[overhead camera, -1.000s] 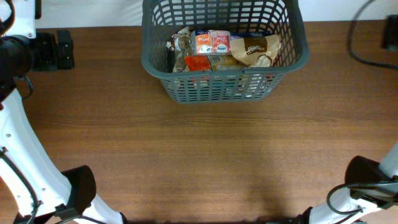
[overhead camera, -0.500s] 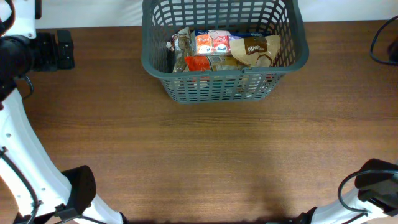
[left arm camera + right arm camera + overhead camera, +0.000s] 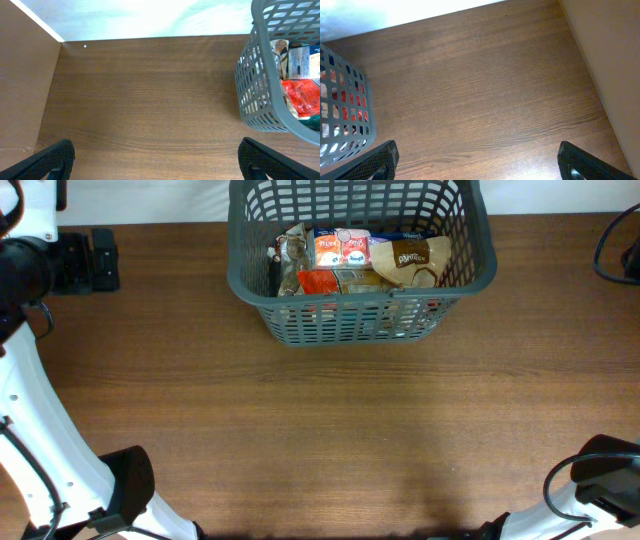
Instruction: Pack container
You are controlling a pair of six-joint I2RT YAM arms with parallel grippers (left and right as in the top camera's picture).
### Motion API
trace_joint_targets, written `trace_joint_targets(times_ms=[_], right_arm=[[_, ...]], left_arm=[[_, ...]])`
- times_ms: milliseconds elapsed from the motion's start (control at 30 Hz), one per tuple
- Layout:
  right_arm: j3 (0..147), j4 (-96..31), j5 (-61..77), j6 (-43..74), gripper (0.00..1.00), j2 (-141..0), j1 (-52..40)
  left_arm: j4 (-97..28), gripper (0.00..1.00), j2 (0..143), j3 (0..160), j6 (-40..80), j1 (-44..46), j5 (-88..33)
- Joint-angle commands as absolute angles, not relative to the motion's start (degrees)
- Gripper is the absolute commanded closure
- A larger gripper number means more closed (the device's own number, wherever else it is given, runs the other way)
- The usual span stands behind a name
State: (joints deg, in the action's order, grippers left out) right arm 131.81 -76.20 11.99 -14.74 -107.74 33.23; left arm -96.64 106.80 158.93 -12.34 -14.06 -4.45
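the container [image 3: 350, 325], dark grey plastic with rounded corners and lattice-slotted walls, stands at the far middle of the wood-grain surface [image 3: 330, 430]. inside lie glossy snacks: an orange-and-white packet [image 3: 341, 248], a brown packet [image 3: 410, 260] and a crinkled red packet [image 3: 318, 281], their print too small to read. the left end effector [image 3: 155, 152] and the right end effector [image 3: 477, 152] both gape wide over bare wood.
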Motion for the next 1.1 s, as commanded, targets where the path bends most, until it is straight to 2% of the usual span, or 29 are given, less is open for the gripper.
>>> trace_joint_targets(times_ms=[0,267,500,667,733,833,867,1000,1067], right_arm=[[131.7,-75.9,13.1,-14.3,0.01,-107.2,33.3],[131.5,-75.9,13.1,-14.3,0.01,-103.0,30.6],[121.6,-75.5,13.1,-14.3,0.01,-86.4,18.8],[101.1,-62.4,13.2,-14.2,0.01,-67.7,8.8],[86.6,-52.3,14.9,-14.2,0.01,-55.6,5.7],[71.8,-42.1,15.6,-12.6,0.01,-43.3,5.3],[61.3,-35.3,15.7,-11.4,0.01,-34.3,5.4],[36.5,-26.6,16.1,-11.5,0.01,-12.6,5.3],[28.9,-24.9,16.1,-11.4,0.01,-7.1,5.3]], left_arm=[[-96.6,0.01,106.0,158.8,-11.6,-14.3,-4.7],[-96.6,0.01,106.0,158.8,-11.6,-14.3,-4.7],[-96.6,0.01,106.0,158.8,-11.6,-14.3,-4.7],[-96.6,0.01,106.0,158.8,-11.6,-14.3,-4.7],[-96.6,0.01,106.0,158.8,-11.6,-14.3,-4.7],[-96.6,0.01,106.0,158.8,-11.6,-14.3,-4.7],[-96.6,0.01,106.0,158.8,-11.6,-14.3,-4.7],[-96.6,0.01,106.0,158.8,-11.6,-14.3,-4.7],[-96.6,0.01,106.0,158.8,-11.6,-14.3,-4.7]])
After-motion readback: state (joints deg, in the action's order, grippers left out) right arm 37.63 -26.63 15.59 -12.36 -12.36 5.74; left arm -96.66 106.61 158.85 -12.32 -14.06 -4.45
